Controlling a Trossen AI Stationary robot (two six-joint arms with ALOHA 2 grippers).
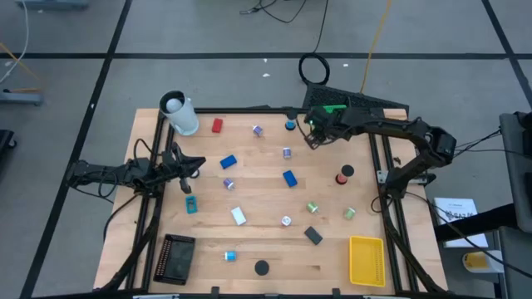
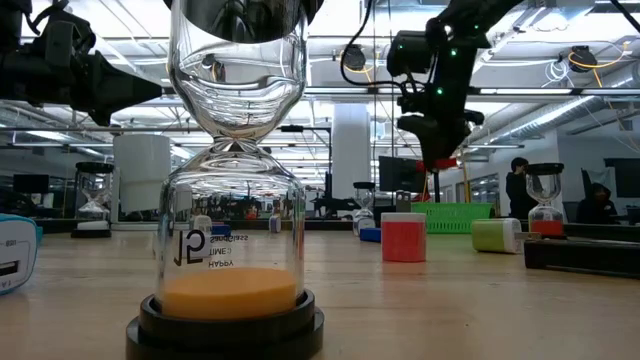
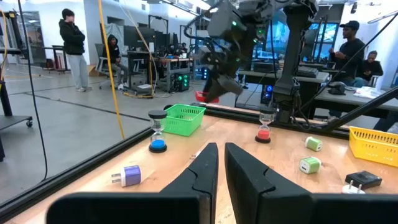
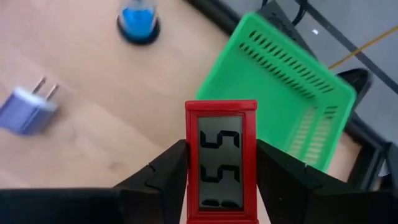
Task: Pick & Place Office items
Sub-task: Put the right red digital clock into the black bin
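one red clock [image 4: 221, 163] in right gripper [image 4: 221, 186], beside one green tray [image 4: 283, 74]

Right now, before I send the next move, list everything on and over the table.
green tray: one, green, far edge.
yellow tray: one, yellow, near-right corner.
black tray: one, black, near-left corner.
cup: one, white, far-left corner.
hourglasses: four; blue sand by the green tray, red sand right of centre, orange sand at the near edge, another by the left gripper.
small blocks: six; two blue, red, white, teal, black; scattered mid-table.
plug adapters: several, purple and green, scattered.
red timer: one, red, held in the air beside the green tray.
left gripper: shut, empty, left side.
right gripper: clamped on the red timer.
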